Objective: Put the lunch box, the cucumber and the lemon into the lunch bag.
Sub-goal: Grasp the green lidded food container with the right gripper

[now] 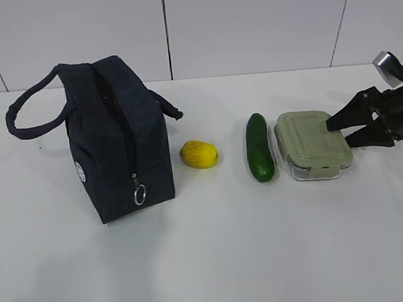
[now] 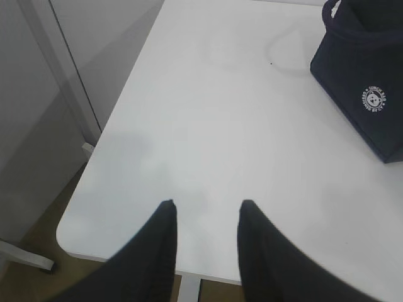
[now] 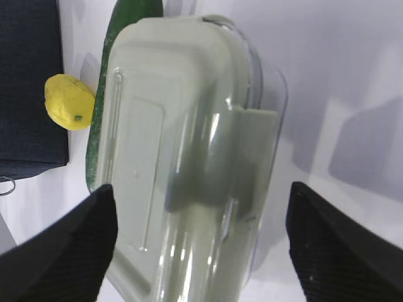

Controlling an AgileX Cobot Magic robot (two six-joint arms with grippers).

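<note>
Presently the right end effector [image 1: 340, 131] hung spread wide at the lunch box's three o'clock end, its fingers [image 3: 75, 251] flanking the pale green lid without gripping it. The lunch box [image 1: 314, 145] lay flat on the table [image 1: 264, 257], with the cucumber [image 1: 259, 147] just beside it at nine o'clock. Farther toward nine o'clock sat the lemon [image 1: 199, 154], and beyond that the lunch bag [image 1: 118, 139] stood upright with its ring pull hanging. The left end effector [image 2: 204, 214], partly parted and holding nothing, hovered over bare table near the corner, the bag at its two o'clock.
</note>
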